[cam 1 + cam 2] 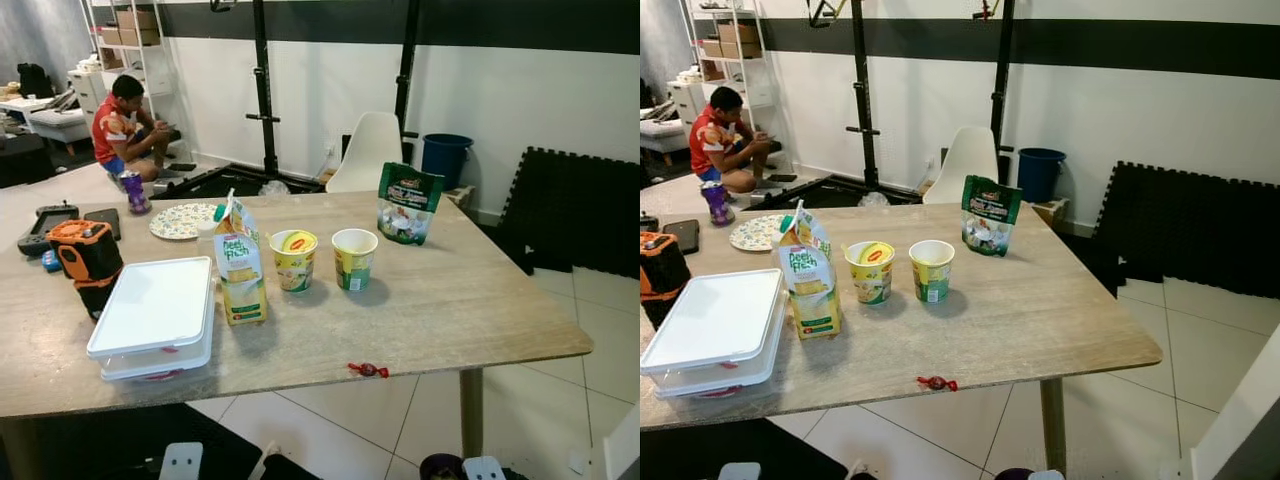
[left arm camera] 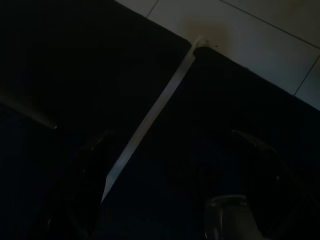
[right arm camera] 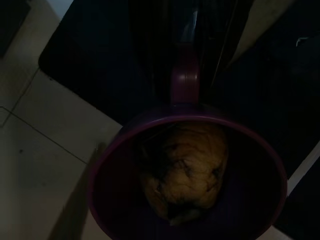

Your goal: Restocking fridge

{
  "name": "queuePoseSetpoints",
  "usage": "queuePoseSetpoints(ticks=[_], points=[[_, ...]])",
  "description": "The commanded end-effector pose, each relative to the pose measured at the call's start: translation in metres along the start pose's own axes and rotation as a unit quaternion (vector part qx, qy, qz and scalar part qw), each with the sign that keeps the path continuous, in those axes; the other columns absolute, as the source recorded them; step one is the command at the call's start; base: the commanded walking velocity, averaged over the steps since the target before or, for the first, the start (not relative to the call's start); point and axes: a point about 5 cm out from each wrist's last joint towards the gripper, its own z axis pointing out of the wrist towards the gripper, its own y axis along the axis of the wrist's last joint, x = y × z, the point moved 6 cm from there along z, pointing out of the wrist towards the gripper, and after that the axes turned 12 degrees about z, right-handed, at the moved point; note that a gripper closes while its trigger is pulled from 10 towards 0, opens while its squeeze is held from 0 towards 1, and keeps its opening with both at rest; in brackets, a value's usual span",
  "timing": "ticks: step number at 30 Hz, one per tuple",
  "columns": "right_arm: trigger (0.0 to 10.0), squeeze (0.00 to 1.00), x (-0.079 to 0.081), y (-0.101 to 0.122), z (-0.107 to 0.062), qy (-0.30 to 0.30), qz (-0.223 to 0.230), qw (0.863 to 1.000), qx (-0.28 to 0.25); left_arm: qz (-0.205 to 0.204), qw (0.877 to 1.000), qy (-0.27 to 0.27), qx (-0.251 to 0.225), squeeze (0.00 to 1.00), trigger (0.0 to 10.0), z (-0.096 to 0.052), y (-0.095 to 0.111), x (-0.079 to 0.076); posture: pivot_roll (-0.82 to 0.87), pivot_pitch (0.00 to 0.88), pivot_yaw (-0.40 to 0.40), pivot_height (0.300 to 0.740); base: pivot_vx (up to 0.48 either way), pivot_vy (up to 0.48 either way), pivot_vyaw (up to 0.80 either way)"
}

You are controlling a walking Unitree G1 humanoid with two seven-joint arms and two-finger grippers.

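Left gripper [image 2: 170, 200] is hanging low over a dark mat, fingers apart. Right gripper is holding a purple bowl [image 3: 187, 175] with a yellowish lump inside; can't tell its finger state. Ahead, bench [image 1: 480, 310] is carrying an upright juice carton [image 1: 240, 265], two cups [image 1: 294, 260], a green pouch [image 1: 407, 204] and a white lidded box [image 1: 155, 315]. Right bench edge is facing open tiled floor.

White lidded box [image 1: 160, 310], yellow-green juice carton [image 1: 240, 265], green pouch [image 1: 408, 203], purple bowl [image 3: 187, 175].
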Motion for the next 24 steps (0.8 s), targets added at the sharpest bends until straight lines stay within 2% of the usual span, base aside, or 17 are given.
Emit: queuePoseSetpoints(ticks=[1,9,12,19,20,24], points=[[10.0,0.00,0.001,0.002,0.000,-0.001,0.003,1.000,-0.010,-0.007,1.000,-0.002,0.006,0.00,10.0,-0.002,-0.007,-0.004,0.02,0.057,-0.005,0.734,0.000,0.000,0.00],[10.0,0.00,0.000,0.005,0.000,-0.005,0.016,1.000,-0.016,0.001,1.000,-0.002,0.007,0.00,10.0,-0.002,-0.007,0.000,0.02,0.058,-0.011,0.734,0.000,0.000,0.00],[10.0,0.00,-0.002,0.004,0.000,-0.008,0.019,1.000,-0.014,-0.017,1.000,0.005,0.007,0.00,10.0,-0.001,-0.005,0.002,0.05,0.051,-0.012,0.734,0.000,0.000,0.00],[10.0,0.00,-0.004,0.009,0.000,-0.013,0.027,0.999,-0.021,0.004,1.000,-0.004,0.010,0.00,10.0,0.000,-0.005,-0.001,0.04,0.052,-0.011,0.734,0.000,0.000,0.00],[10.0,0.00,-0.006,0.007,0.000,-0.015,0.024,0.999,-0.018,-0.009,1.000,-0.001,0.010,0.00,10.0,-0.001,-0.006,0.000,0.03,0.069,0.015,0.734,0.000,0.000,0.00],[10.0,0.00,-0.012,0.002,-0.002,-0.028,0.034,0.999,-0.017,-0.003,1.000,-0.010,0.014,0.00,10.0,-0.002,-0.010,-0.003,0.01,0.083,0.023,0.734,0.000,0.000,0.00]])
